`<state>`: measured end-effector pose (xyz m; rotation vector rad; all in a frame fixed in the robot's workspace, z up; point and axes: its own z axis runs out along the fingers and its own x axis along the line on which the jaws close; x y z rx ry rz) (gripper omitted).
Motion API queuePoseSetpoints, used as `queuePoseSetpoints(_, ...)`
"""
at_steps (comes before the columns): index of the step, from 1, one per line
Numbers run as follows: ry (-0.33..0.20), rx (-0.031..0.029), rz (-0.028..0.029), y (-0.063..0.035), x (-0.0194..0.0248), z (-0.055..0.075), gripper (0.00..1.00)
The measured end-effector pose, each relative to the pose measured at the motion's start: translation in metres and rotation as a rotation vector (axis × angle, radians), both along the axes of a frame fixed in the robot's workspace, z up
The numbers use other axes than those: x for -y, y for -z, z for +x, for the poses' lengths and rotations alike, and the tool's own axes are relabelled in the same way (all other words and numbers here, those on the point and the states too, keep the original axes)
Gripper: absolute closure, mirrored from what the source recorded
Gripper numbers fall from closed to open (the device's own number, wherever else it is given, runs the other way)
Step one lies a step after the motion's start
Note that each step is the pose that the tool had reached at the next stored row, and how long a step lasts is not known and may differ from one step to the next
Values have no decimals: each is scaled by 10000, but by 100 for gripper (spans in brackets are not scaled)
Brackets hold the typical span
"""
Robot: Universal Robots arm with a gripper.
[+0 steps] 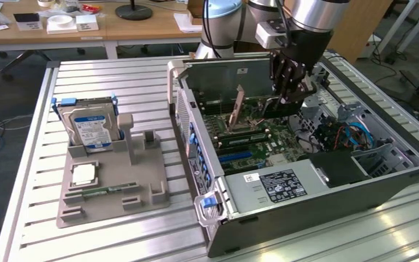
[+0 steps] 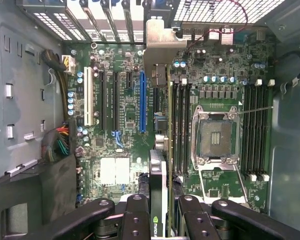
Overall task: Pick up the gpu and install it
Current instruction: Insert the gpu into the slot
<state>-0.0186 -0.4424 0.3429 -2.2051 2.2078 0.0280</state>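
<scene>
The gpu [image 2: 158, 165] is a thin dark card seen edge-on, with its silver bracket [image 2: 156, 45] toward the case's slotted rear wall. My gripper [image 2: 160, 206] is shut on it, with a black finger [image 2: 135, 212] on either side. The card stands upright over the green motherboard [image 2: 115, 145], between the blue slot [image 2: 142, 100] and the memory slots [image 2: 180, 125]. In the exterior view the gripper [image 1: 291, 94] reaches down into the open computer case [image 1: 326, 185] with the gpu [image 1: 271, 109] under it. Whether the card touches a slot I cannot tell.
An empty processor socket [image 2: 215, 132] lies beside the memory slots. On the exterior view's left, a grey holder tray [image 1: 111, 188] carries a silver hard drive [image 1: 89, 128] with a blue label, a square chip [image 1: 84, 173] and a narrow green memory stick [image 1: 107, 191]. A black shroud [image 1: 337, 166] fills one case corner.
</scene>
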Motion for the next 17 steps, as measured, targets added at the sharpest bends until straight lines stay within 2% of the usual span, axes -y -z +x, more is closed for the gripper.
queuePoseSetpoints(5, 3, 1, 15, 3, 0, -1, 73)
queuePoseSetpoints(6, 3, 0, 36, 11, 8, -1, 73)
queuePoseSetpoints(17, 3, 1, 45, 58, 13, -1, 73)
